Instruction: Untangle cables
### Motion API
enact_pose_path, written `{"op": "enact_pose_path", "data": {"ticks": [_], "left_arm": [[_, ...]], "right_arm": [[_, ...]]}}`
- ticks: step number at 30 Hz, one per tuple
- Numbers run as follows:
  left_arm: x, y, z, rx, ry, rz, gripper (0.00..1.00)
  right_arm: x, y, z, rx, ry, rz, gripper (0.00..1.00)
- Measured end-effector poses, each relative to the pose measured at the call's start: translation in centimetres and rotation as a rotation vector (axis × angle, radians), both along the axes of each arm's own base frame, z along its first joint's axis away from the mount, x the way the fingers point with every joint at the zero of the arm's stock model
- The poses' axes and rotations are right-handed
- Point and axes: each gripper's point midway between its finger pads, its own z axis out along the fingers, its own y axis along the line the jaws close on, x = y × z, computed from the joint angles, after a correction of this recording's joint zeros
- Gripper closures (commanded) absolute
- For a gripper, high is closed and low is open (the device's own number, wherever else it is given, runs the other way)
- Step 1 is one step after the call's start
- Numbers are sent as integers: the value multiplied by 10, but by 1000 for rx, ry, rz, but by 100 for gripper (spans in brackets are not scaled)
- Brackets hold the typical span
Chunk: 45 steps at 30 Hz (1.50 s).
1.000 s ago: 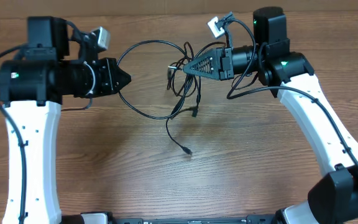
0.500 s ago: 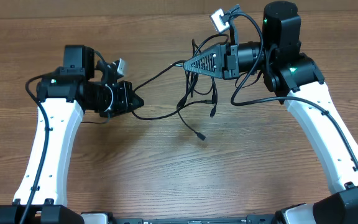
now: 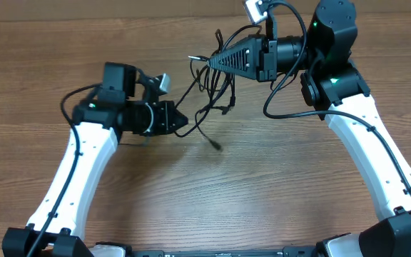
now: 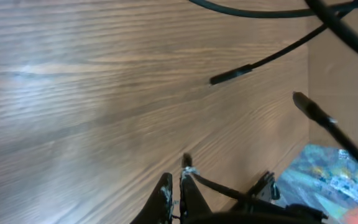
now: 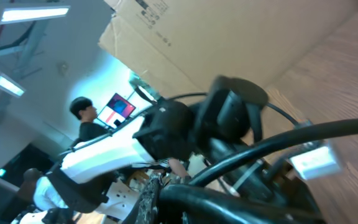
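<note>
The cables (image 3: 215,77) are thin black cords hanging in a loose tangle between my two grippers, above the wooden table (image 3: 262,185). My right gripper (image 3: 207,63) is shut on the top of the tangle and holds it raised at the back centre. My left gripper (image 3: 183,123) is shut on one cord low and to the left of the tangle. One loose plug end (image 3: 215,145) dangles near the table. In the left wrist view my shut fingers (image 4: 177,186) pinch a cord (image 4: 219,185), and a plug end (image 4: 230,74) hangs ahead. The right wrist view points sideways; its fingers (image 5: 157,190) are mostly hidden.
A brown cardboard wall (image 3: 120,8) runs along the table's back edge, close behind the right gripper. It also shows in the right wrist view (image 5: 229,43). The left arm's body (image 3: 123,107) sits left of the tangle.
My left gripper has moved right and down, so the cord it holds has gone slack. My right gripper has risen with the tangle.
</note>
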Motion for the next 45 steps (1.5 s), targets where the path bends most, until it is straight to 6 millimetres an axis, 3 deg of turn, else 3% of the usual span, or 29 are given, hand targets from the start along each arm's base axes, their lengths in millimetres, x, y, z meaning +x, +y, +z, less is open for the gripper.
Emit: {"op": "enact_pose_path", "data": {"ticks": [5, 9, 11, 14, 15, 20, 30, 33, 34, 35, 36, 37, 38, 39, 41, 45], "left_arm": [[-3, -4, -10, -21, 16, 19, 88], [-8, -3, -19, -20, 57, 36, 74], [-10, -1, -23, -14, 71, 44, 54], [-11, 1, -29, 1, 87, 58, 13], [-12, 3, -33, 14, 96, 66, 7], [-3, 12, -42, 71, 71, 104, 5], [24, 19, -33, 108, -38, 164, 5], [30, 21, -29, 123, -60, 184, 8], [32, 21, -29, 125, -62, 189, 11], [34, 20, -29, 123, -66, 192, 22], [37, 19, -29, 119, -70, 197, 34], [40, 17, -28, 112, -74, 196, 60], [42, 15, -28, 110, -78, 195, 96], [44, 13, -28, 105, -77, 191, 96], [46, 13, -33, 116, -57, 209, 96], [31, 35, -107, 203, 157, 268, 96]], "right_arm": [[-2, -3, -1, -3, 55, 23, 96], [-1, -2, -5, -9, 88, 36, 96], [-2, -2, -6, -11, 97, 43, 96], [-3, -4, -4, -10, 89, 54, 96], [-4, -5, -4, -11, 88, 59, 96], [-4, -7, -5, -17, 131, 63, 96], [-9, -8, 7, -14, 188, 87, 96], [-11, -8, 11, -15, 218, 98, 96], [-11, -8, 11, -17, 228, 102, 96], [-11, -8, 12, -18, 234, 108, 96], [-12, -8, 12, -19, 240, 113, 96], [-12, -8, 11, -22, 246, 119, 96], [-12, -8, 9, -25, 253, 126, 96], [-12, -8, 7, -29, 258, 133, 96], [-14, -8, 4, -40, 268, 149, 85], [-34, -17, 33, -24, 143, 149, 83]]}}
